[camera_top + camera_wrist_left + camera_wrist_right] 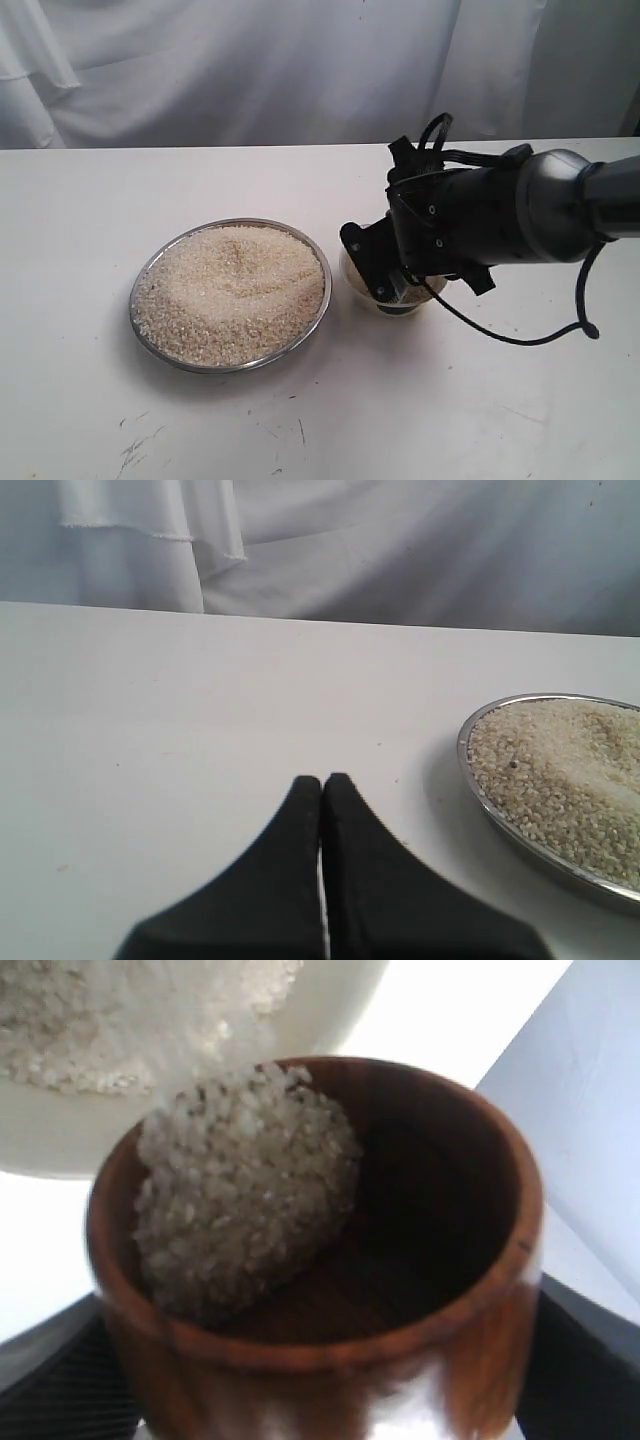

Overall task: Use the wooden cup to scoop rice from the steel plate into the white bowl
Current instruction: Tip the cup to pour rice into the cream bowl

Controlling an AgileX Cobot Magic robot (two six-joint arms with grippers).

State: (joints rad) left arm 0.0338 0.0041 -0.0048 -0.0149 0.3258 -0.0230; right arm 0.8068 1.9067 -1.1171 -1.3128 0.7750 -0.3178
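— As the wooden cup (450, 1220) tilts above the white bowl (330, 1010), where does the rice (245, 1190) lie?
— Partly in the cup, spilling over its lip into the bowl; the main heap fills the steel plate (322, 300), just beside the bowl.
— And the claws?
— The right gripper (385, 272) clamps the cup between its fingers; the left gripper (322, 800) is closed, empty, above the table (150, 730).

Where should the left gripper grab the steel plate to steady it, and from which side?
Probably the thin raised rim of the steel plate, at its left edge in the exterior view, coming from that side, away from the white bowl. The plate is shallow and heaped with rice, so only the rim offers a pinch. The left gripper is shut and must open first.
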